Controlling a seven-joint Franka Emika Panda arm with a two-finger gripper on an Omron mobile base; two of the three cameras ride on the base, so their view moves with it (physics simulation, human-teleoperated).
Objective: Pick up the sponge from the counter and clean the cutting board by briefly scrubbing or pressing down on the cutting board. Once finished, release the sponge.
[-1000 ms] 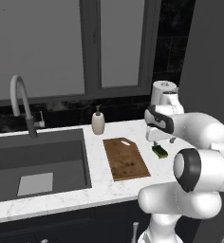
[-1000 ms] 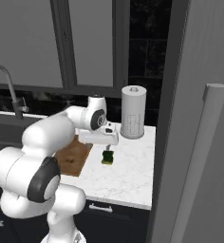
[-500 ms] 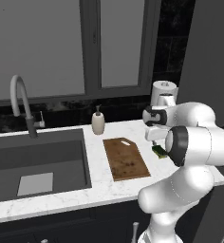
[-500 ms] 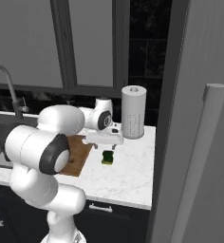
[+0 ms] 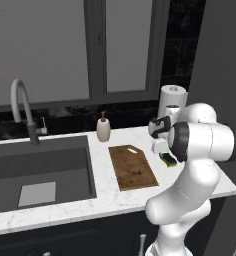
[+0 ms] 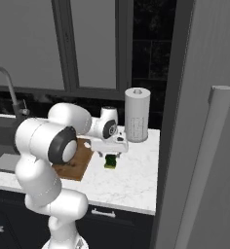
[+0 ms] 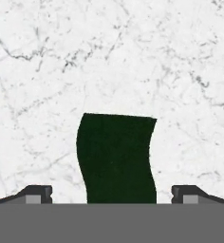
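On the counter (image 7: 47, 61): sponge (image 7: 117, 156) lies unpicked.
Gripper (image 7: 112, 194): jaws spread wide, hovering above it.
Cutting board (image 5: 132, 166): unscrubbed yet.

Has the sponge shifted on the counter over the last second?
No. The sponge lies on the counter at the same spot, just right of the cutting board and in front of the paper towel roll.

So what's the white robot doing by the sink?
It is about to pick up the sponge lying on the counter. Its end effector hangs right over the sponge with the jaws wide open, one finger on each side, not gripping yet. The cutting board it is meant to scrub sits beside the sponge, between it and the sink.
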